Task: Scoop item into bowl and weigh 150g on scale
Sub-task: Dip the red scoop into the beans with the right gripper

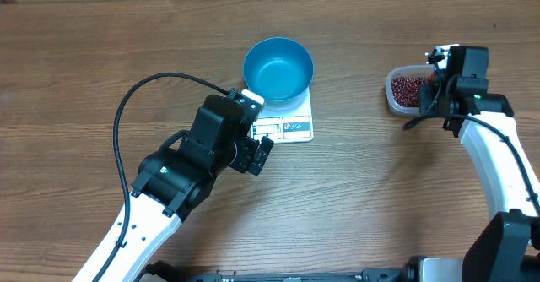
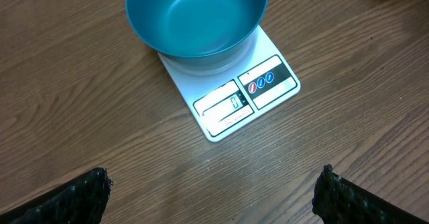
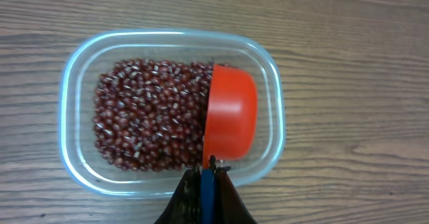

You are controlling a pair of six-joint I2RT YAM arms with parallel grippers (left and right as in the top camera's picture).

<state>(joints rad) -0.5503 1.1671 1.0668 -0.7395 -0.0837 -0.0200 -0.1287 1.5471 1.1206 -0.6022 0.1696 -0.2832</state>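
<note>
a brown wood-grain table [image 1: 84, 46] fills every view, with both arms reaching in from its near edge.

the right gripper [image 3: 206, 184] is clamped tight on the thin blue handle of an orange-red scoop [image 3: 231, 120], with the fingers pressed together on either side of it. the scoop's cup points away from the wrist and sits inside a clear plastic tub [image 3: 70, 83], along the tub's right side. its left edge lies against the beans [image 3: 144, 113], a loose bed of small dark red grains that covers the tub's floor from the left wall to the scoop. the cup shows a smooth rounded orange surface, and i cannot tell whether any beans are in it. from overhead the tub stands at the right of the table, well apart from the scale.

the left gripper [image 2: 214, 176] is spread wide and holds nothing, with its two dark textured fingers at the bottom corners of the wrist view. it hangs above bare wood just short of the scale [image 2: 231, 106], facing the edge with the display window and buttons. the readout is too small to read. the blue bowl [image 2: 194, 16] sits on the far part of the scale, overhanging the platform on both sides, and its inside shows plain blue. scale and bowl stand near the middle of the table.
</note>
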